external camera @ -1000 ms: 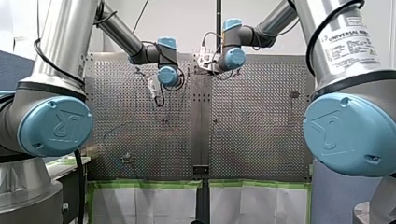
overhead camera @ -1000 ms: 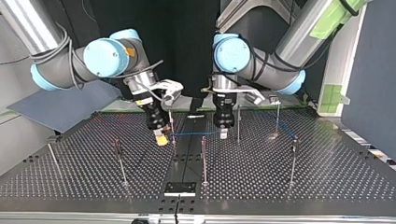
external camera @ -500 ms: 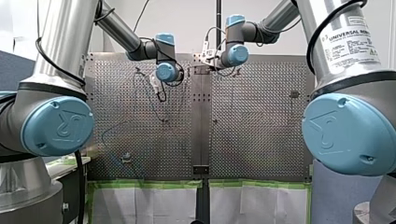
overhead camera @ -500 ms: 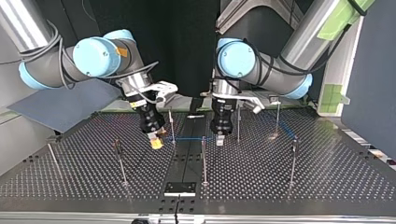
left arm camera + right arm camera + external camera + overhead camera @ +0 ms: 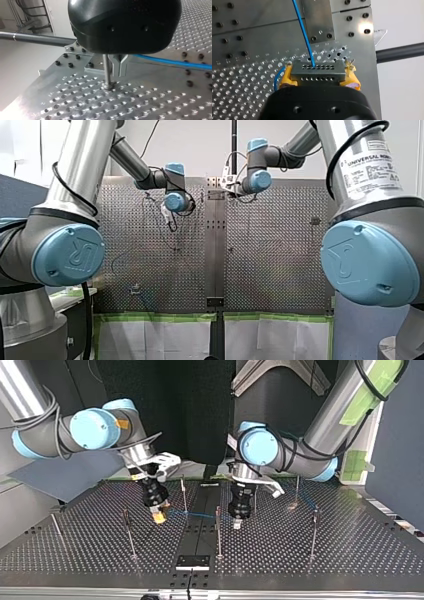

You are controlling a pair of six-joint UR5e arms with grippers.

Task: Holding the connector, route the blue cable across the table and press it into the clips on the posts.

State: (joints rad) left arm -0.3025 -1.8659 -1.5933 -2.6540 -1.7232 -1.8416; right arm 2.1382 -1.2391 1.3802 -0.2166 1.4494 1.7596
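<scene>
Connector (image 5: 317, 72) in right hand (image 5: 159, 518), cable (image 5: 200, 515) to left hand (image 5: 238, 523), post (image 5: 218, 532) between them

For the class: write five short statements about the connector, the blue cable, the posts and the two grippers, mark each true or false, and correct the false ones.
1. My right gripper holds the connector between yellow pads. True.
2. The blue cable comes out of the connector. True.
3. The posts lie flat on the table. False: they stand upright.
4. The connector sits in my left gripper. False: my right gripper holds it.
5. In the top view, the blue cable runs across from my right gripper towards my left gripper. True.
</scene>
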